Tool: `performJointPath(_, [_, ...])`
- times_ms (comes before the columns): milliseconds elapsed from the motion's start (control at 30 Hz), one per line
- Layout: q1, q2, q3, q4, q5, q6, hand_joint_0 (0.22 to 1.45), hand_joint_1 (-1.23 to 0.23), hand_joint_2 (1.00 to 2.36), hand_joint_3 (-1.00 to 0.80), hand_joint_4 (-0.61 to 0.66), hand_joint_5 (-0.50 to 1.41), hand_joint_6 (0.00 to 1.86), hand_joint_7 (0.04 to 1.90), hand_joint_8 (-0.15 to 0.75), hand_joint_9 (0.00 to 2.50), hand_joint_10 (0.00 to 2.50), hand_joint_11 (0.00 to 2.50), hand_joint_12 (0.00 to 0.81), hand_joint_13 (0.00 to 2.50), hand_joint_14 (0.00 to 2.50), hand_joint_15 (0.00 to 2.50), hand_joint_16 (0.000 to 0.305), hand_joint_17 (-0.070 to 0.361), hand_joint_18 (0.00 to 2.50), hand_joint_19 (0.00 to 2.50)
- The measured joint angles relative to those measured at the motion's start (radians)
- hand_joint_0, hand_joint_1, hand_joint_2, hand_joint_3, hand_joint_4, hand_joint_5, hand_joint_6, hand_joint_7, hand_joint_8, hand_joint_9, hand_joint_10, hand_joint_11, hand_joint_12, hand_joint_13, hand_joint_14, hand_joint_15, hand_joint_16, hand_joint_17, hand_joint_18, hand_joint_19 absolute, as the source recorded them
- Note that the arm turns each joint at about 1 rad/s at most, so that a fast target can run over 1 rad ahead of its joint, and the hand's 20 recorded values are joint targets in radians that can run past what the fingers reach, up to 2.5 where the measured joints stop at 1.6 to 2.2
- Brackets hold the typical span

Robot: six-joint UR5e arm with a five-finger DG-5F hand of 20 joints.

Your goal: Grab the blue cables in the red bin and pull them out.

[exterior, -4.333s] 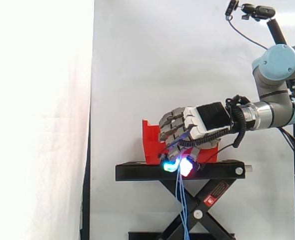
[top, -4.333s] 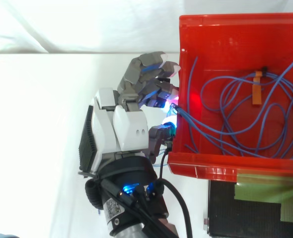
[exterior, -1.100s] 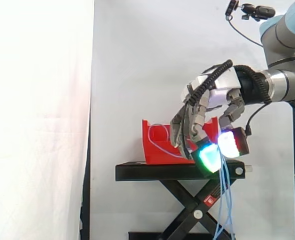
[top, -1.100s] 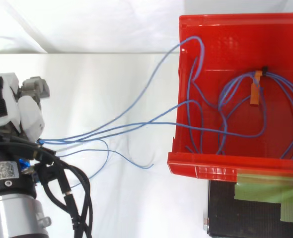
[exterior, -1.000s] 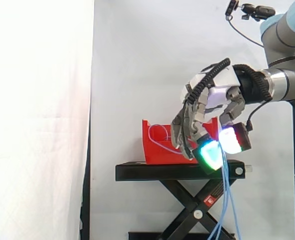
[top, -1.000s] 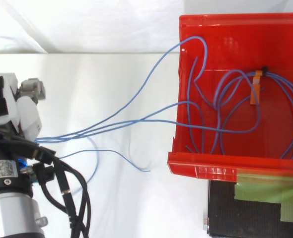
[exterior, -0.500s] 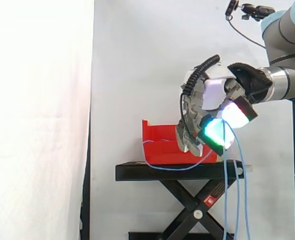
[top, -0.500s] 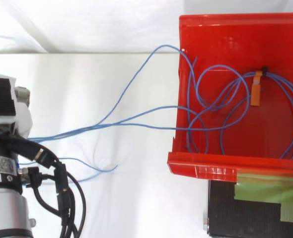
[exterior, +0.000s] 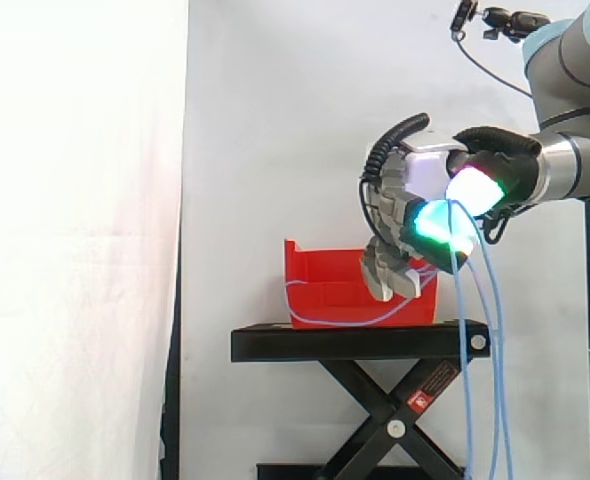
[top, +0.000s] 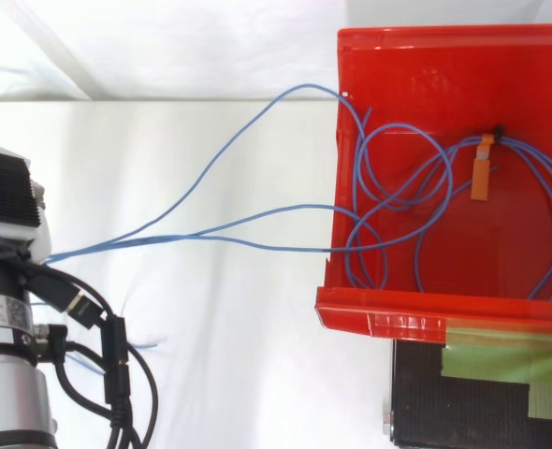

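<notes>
Since half a second ago the hand (exterior: 425, 182) has stayed at about the same height and rolled its glowing pads up toward the arm, and the blue cables (top: 126, 241) have been drawn tighter across the gap to the red bin (top: 416, 323). In the side view the hand now hangs above and just to the right of the bin (exterior: 320, 290), which sits on the black stand (exterior: 345, 343) before the white curtain (exterior: 275, 120). Its fingers are curled with the thumb closed against them, clamping the cables; three long strands (exterior: 463, 350) drop from that pinch straight down past the stand's right end. Another strand sags in a shallow loop along the bin's front face. From above, several strands run from the hand at the left edge, fan apart, cross the bin's left wall and join coils lying on the bin floor, where an orange tie (top: 482, 173) binds them, so most of the bundle is inside the bin
</notes>
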Motion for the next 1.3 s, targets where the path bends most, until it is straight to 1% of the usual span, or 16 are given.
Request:
performJointPath(167, [0.000,0.000,0.000,0.000,-0.003,-0.007,0.91,-0.79,1.00,-1.00,0.03,1.10,0.02,0.93,0.204,1.31,0.03,0.98,0.300,0.99,0.02,0.69,0.036,0.081,0.64,0.72])
performJointPath(400, [0.000,0.000,0.000,-0.001,-0.008,-0.085,0.91,-0.79,1.00,-1.00,0.03,1.10,0.02,0.93,0.204,1.30,0.03,0.98,0.296,0.99,0.03,0.69,0.036,0.082,0.64,0.72])
performJointPath(567, [0.001,0.001,0.000,-0.001,-0.021,-0.137,0.90,-0.79,1.00,-1.00,0.03,1.10,0.02,0.93,0.201,1.30,0.03,0.98,0.298,0.99,0.03,0.69,0.036,0.081,0.64,0.73])
performJointPath(667, [0.001,0.001,0.000,-0.003,-0.030,-0.155,0.90,-0.79,1.00,-1.00,0.04,1.10,0.02,0.93,0.205,1.31,0.03,0.98,0.298,0.99,0.02,0.69,0.036,0.082,0.64,0.72])
performJointPath(800, [0.002,0.001,0.001,-0.021,-0.034,-0.158,0.90,-0.79,1.00,-1.00,0.04,1.10,0.02,0.93,0.207,1.31,0.03,0.98,0.298,0.99,0.02,0.69,0.036,0.082,0.64,0.72])
performJointPath(933, [0.002,0.001,0.001,-0.061,-0.035,-0.124,0.90,-0.79,1.00,-1.00,0.04,1.10,0.02,0.93,0.198,1.32,0.03,0.99,0.300,0.99,0.03,0.69,0.036,0.082,0.64,0.72])
performJointPath(1033, [0.002,0.001,0.001,-0.078,-0.036,-0.070,0.90,-0.79,1.00,-1.00,0.03,1.10,0.02,0.93,0.204,1.32,0.03,0.99,0.297,0.99,0.03,0.69,0.036,0.081,0.64,0.72])
performJointPath(1133, [0.002,0.001,0.001,-0.083,-0.034,-0.001,0.90,-0.79,1.00,-1.00,0.04,1.10,0.02,0.93,0.200,1.33,0.03,1.00,0.298,1.03,0.03,0.72,0.036,0.081,0.65,0.73])
performJointPath(1167, [0.002,0.001,0.001,-0.084,-0.034,0.029,0.90,-0.79,1.00,-1.00,0.04,1.10,0.02,0.93,0.206,1.34,0.03,1.02,0.305,1.11,0.03,0.78,0.036,0.081,0.66,0.74])
performJointPath(1233, [0.002,0.001,0.001,-0.085,-0.033,0.073,0.91,-0.79,1.00,-1.00,0.04,1.10,0.02,0.93,0.205,1.36,0.03,1.04,0.304,1.19,0.03,0.86,0.036,0.080,0.69,0.75])
performJointPath(1267, [0.002,0.001,0.001,-0.085,-0.033,0.098,0.91,-0.79,1.00,-1.00,0.04,1.10,0.02,0.93,0.207,1.36,0.03,1.05,0.314,1.25,0.03,0.95,0.036,0.081,0.71,0.77])
performJointPath(1300, [0.002,0.001,0.001,-0.085,-0.033,0.112,0.91,-0.79,1.00,-1.00,0.04,1.10,0.01,0.94,0.204,1.36,0.03,1.05,0.319,1.29,0.03,1.01,0.036,0.081,0.72,0.78])
